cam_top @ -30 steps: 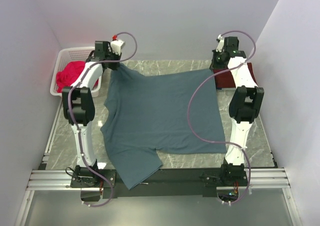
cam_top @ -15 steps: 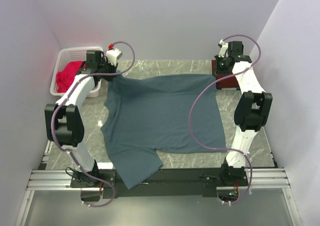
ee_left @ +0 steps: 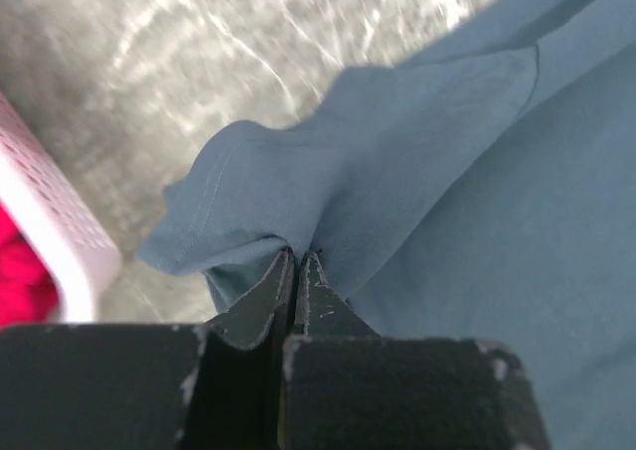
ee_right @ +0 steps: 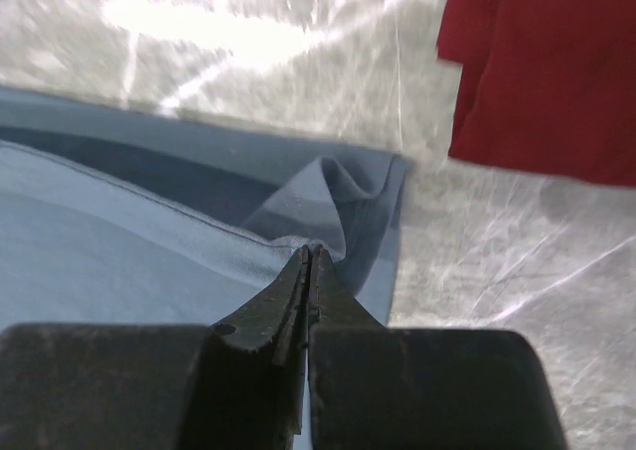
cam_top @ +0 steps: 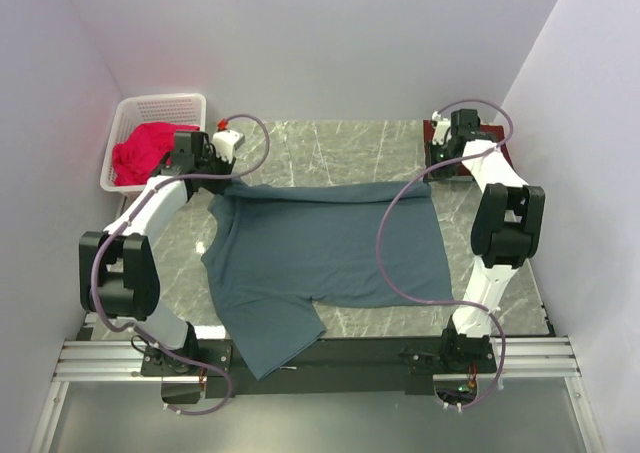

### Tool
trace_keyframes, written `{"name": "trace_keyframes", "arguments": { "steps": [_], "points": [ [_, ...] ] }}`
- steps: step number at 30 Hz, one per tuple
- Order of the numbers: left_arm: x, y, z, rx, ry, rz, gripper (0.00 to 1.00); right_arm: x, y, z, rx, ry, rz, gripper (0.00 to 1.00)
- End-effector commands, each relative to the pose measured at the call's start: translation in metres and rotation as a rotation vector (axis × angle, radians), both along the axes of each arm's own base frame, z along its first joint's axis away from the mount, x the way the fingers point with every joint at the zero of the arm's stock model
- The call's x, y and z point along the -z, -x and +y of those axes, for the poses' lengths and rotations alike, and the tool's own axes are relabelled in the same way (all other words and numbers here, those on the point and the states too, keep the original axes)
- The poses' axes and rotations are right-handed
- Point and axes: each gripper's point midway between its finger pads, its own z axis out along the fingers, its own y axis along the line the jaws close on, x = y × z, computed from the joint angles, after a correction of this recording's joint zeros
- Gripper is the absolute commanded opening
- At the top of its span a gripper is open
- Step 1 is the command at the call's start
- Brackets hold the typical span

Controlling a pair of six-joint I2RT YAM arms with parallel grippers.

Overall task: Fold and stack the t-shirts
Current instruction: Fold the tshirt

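top view, fold in progress. the blue-grey t-shirt (cam_top: 320,248) lies spread across the middle of the table (cam_top: 330,138). its far edge is lifted at both corners, and a narrow band of cloth there is turned over toward the near side. the left gripper (cam_top: 222,179) holds the far-left corner and the right gripper (cam_top: 432,173) holds the far-right corner. one part of the shirt hangs over the near edge of the table, between the arm bases.

the maroon t-shirt (cam_top: 437,131) sits at the far-right corner, mostly hidden behind the right arm. it looks already folded, though too little shows to be sure. judged from this, the blue-grey shirt is at its first fold. the remaining folds and the stacking on the maroon one are not yet done.

a white basket (cam_top: 150,108) at the far left holds a brighter red cloth (cam_top: 145,151), which may be a further garment.

left wrist view. the left gripper (ee_left: 298,256) has its jaws pressed together on a bunched hem. the seam stitching and the basket (ee_left: 45,222) rim close beside it are visible, detail that the top view cannot resolve.

right wrist view. the right gripper (ee_right: 309,251) is likewise pinched tight on a puckered corner of the blue-grey t-shirt (ee_right: 119,261). the maroon t-shirt (ee_right: 547,73) shows as flat layered edges, near the corner but apart from it.

only the top view shows the whole garment, its overhang and the level line between the two grips.
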Motion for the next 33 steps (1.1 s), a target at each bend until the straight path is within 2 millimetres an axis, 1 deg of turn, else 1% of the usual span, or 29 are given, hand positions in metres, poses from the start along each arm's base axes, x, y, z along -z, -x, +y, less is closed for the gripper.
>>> {"name": "trace_keyframes", "arguments": {
  "steps": [1,3,4,6,7,9,10,12,13,14,15,16,17,18,19,20,21,22,23,24,25,26,27,29,30,32,33],
  "points": [
    [-0.012,0.012,-0.003,-0.005,-0.002,-0.038,0.00,-0.033,-0.003,-0.014,0.000,0.043,-0.113,0.00],
    [-0.007,0.019,-0.002,-0.011,-0.013,-0.028,0.00,-0.028,0.002,-0.020,0.004,0.047,-0.101,0.00],
    [0.004,0.025,-0.001,-0.014,-0.020,-0.004,0.00,-0.025,0.003,-0.021,0.003,0.048,-0.097,0.00],
    [0.012,0.030,-0.001,-0.020,-0.023,0.011,0.00,-0.018,0.007,-0.021,-0.003,0.051,-0.083,0.00],
    [0.023,0.035,0.000,-0.021,-0.030,0.036,0.00,-0.015,0.008,-0.021,-0.005,0.048,-0.073,0.00],
    [0.036,0.040,-0.001,-0.026,-0.043,0.064,0.00,-0.004,0.012,-0.018,-0.012,0.036,-0.044,0.00],
    [0.047,0.047,0.000,-0.026,-0.050,0.089,0.00,0.001,0.014,-0.017,-0.018,0.033,-0.030,0.00],
    [0.058,0.051,0.000,-0.023,-0.071,0.106,0.00,0.012,0.018,-0.017,-0.022,0.036,-0.003,0.00],
    [0.069,0.057,0.000,-0.018,-0.079,0.135,0.00,0.015,0.019,-0.019,-0.023,0.040,0.005,0.00],
    [0.072,0.058,0.001,-0.013,-0.088,0.143,0.01,0.022,0.023,-0.019,-0.033,0.042,0.024,0.00],
    [0.078,0.062,0.000,-0.002,-0.087,0.169,0.06,0.024,0.025,-0.017,-0.043,0.038,0.034,0.00],
    [0.077,0.064,-0.002,0.014,-0.082,0.179,0.18,0.028,0.030,-0.016,-0.052,0.035,0.058,0.00],
    [0.077,0.067,-0.003,0.039,-0.083,0.189,0.26,0.030,0.031,-0.015,-0.069,0.035,0.070,0.01],
    [0.072,0.072,-0.002,0.051,-0.074,0.195,0.35,0.030,0.034,-0.015,-0.078,0.033,0.079,0.06],
    [0.065,0.074,-0.008,0.091,-0.038,0.192,0.50,0.030,0.039,-0.014,-0.089,0.025,0.096,0.17],
    [0.058,0.074,-0.009,0.123,-0.039,0.175,0.57,0.029,0.040,-0.013,-0.103,0.027,0.095,0.24],
    [0.041,0.068,-0.006,0.127,-0.027,0.137,0.62,0.021,0.042,-0.011,-0.113,0.025,0.079,0.31],
    [0.035,0.069,-0.005,0.140,-0.019,0.134,0.67,0.016,0.043,-0.011,-0.117,0.020,0.072,0.41],
    [0.028,0.065,-0.004,0.136,-0.013,0.122,0.68,0.005,0.042,-0.010,-0.124,0.020,0.044,0.45],
    [0.017,0.055,-0.001,0.127,-0.011,0.099,0.68,0.000,0.042,-0.009,-0.128,0.015,0.032,0.47],
    [0.014,0.052,0.000,0.123,-0.015,0.102,0.67,-0.004,0.041,-0.008,-0.128,0.011,0.026,0.48],
    [0.011,0.047,0.001,0.112,-0.021,0.101,0.67,-0.013,0.038,-0.007,-0.129,0.004,0.007,0.48],
    [0.009,0.036,0.001,0.104,-0.022,0.097,0.66,-0.015,0.037,-0.006,-0.126,-0.001,0.009,0.46],
    [0.011,0.027,0.003,0.084,-0.029,0.107,0.66,-0.018,0.035,-0.005,-0.117,-0.010,0.010,0.44],
    [0.016,0.017,0.004,0.074,-0.032,0.118,0.66,-0.019,0.032,-0.005,-0.116,-0.011,0.012,0.41],
    [0.021,0.011,0.007,0.046,-0.037,0.144,0.65,-0.015,0.032,-0.003,-0.120,-0.019,0.032,0.39],
    [0.027,0.004,0.008,0.030,-0.038,0.162,0.64,-0.014,0.033,-0.002,-0.124,-0.028,0.039,0.36]
  ]
}}
